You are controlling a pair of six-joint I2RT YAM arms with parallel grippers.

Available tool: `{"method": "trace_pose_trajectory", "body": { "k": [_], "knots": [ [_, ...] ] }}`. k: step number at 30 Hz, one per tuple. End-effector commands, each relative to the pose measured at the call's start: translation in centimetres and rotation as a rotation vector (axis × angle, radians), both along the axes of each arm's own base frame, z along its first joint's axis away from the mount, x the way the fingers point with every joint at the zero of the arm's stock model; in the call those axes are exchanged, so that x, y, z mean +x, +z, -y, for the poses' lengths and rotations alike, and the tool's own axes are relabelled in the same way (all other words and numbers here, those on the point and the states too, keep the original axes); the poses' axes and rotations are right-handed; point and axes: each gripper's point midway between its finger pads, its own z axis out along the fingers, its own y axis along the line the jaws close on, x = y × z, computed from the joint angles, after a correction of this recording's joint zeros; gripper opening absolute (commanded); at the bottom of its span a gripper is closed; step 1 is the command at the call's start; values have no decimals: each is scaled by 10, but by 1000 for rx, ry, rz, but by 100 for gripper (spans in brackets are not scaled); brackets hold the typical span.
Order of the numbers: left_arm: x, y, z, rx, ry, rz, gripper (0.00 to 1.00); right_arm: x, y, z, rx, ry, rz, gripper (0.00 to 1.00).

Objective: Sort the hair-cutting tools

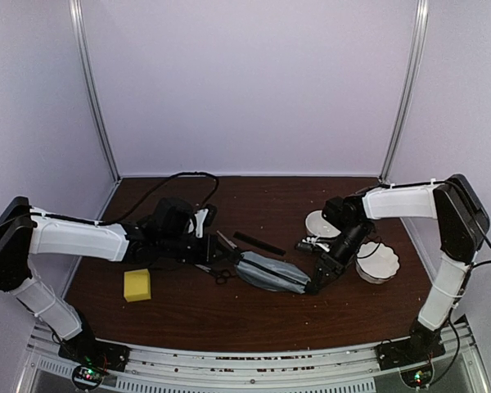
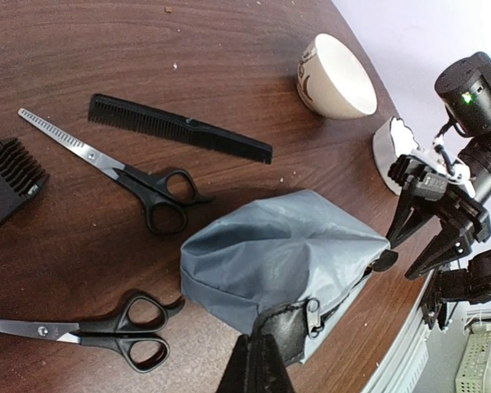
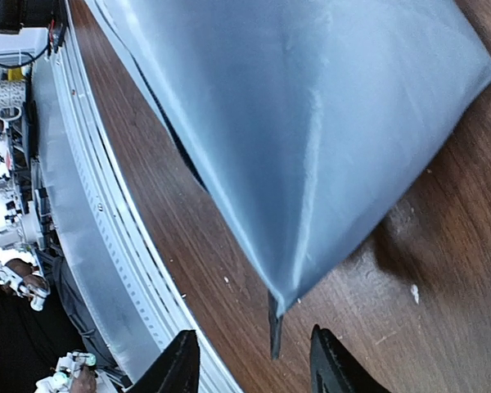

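The left gripper [image 2: 258,356] is pressing its fingers together on the black zip end of the grey pouch [image 2: 278,258]. The right gripper [image 3: 254,348] is waiting at the pouch's opposite corner with its fingers spread wide. A small black tab is hanging between them, touching neither, so this gripper is holding nothing.

The pouch is lying mid-table on a dark reddish wood-grain table [image 2: 188,49] that is carrying a scatter of pale specks. Plain lilac walls [image 1: 245,82] are closing in the back and both sides.

The tools are lying around the pouch's left end, all apart from one another:
- The slim black comb [image 2: 180,129] is lying flat beyond the pouch.
- The thinning scissors [image 2: 114,168] are lying closed just beside it, showing a toothed steel blade and black loops.
- The plain scissors [image 2: 82,332] are lying closed nearer the table's front edge.
- The toothed black attachment [image 2: 8,180] is sitting further left.

Two white bowls [image 1: 378,262] are standing on the right, and a yellow sponge [image 1: 137,285] is sitting well to the left.

The left wrist view is cutting off the attachment and the tip of the plain scissors. In the top view no clipper is showing.
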Motion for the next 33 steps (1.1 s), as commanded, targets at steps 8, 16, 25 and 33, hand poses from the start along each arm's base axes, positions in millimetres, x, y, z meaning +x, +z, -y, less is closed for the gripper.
{"method": "trace_pose_trajectory", "body": {
  "k": [8, 16, 25, 33],
  "knots": [
    [6, 0, 2, -13, 15, 23, 0, 7, -16, -5, -36, 1, 15, 6],
    [7, 115, -32, 44, 20, 487, 0, 58, 144, -22, 230, -21, 397, 0],
    [-16, 93, 25, 184, -262, 430, 0, 10, 55, -27, -1, 193, 254, 0],
    [-1, 257, -4, 46, 71, 832, 0, 123, 99, -21, 4, -92, 442, 0]
  ]
}}
